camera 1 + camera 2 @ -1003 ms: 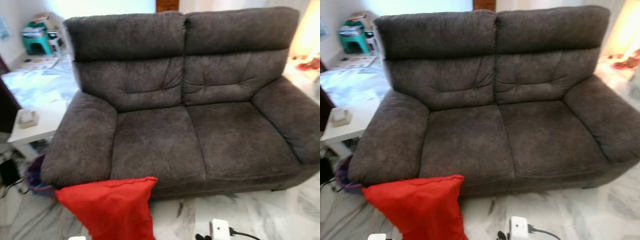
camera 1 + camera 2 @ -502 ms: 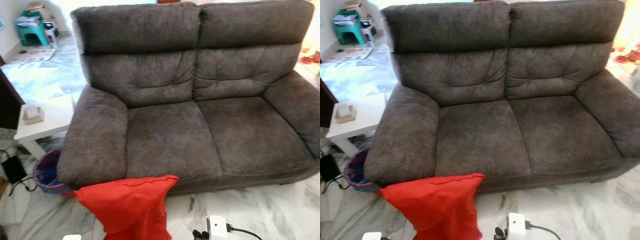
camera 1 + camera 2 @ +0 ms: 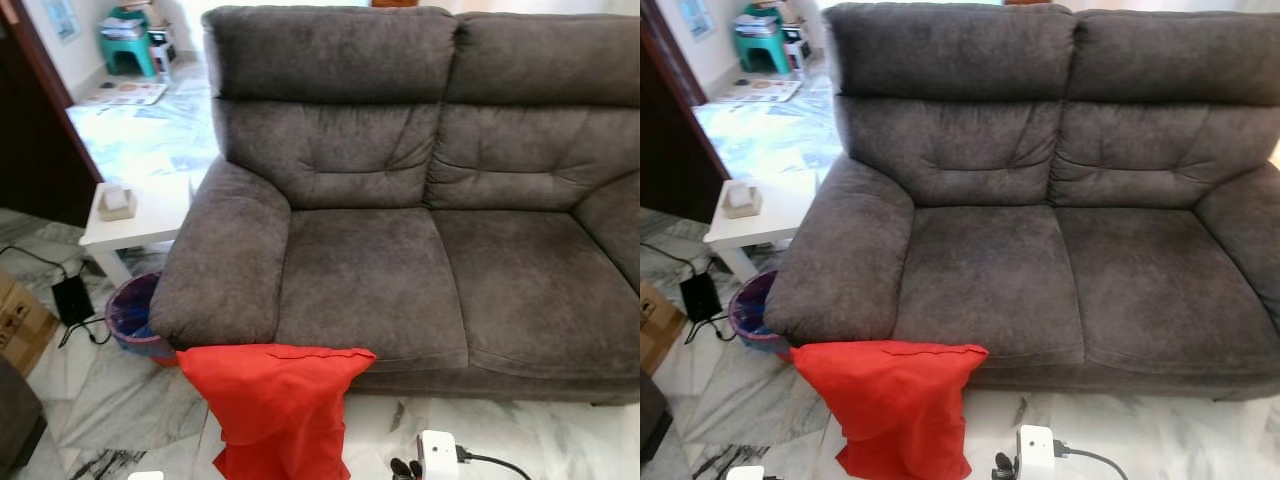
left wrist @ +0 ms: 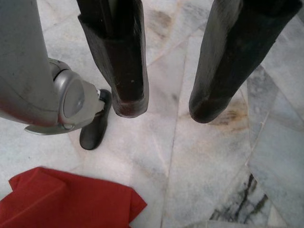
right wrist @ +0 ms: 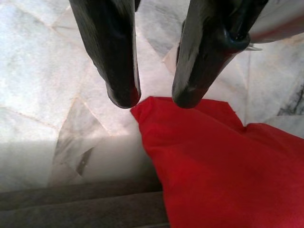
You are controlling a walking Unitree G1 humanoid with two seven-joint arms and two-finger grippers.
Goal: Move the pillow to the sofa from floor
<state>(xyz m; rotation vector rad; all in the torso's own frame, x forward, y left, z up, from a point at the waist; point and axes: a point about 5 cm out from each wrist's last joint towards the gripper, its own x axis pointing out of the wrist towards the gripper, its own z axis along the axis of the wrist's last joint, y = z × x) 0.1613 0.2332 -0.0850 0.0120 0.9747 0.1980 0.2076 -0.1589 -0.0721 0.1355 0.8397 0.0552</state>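
A red pillow stands on the marble floor, leaning against the front of the grey two-seat sofa below its left armrest. My left gripper hangs open over bare marble, with a corner of the red pillow lying apart from its fingertips. My right gripper is open with a narrow gap, its tips just above a corner of the red pillow. Nothing sits between either pair of fingers.
Left of the sofa stand a white side table with a tissue box, a purple bin, a cardboard box and a dark door. A white box with a cable on my right wrist is right of the pillow. My right gripper is near the left gripper.
The camera has swung left, so the sofa and pillow sit further right in the picture. The pillow itself stays on the floor against the sofa.
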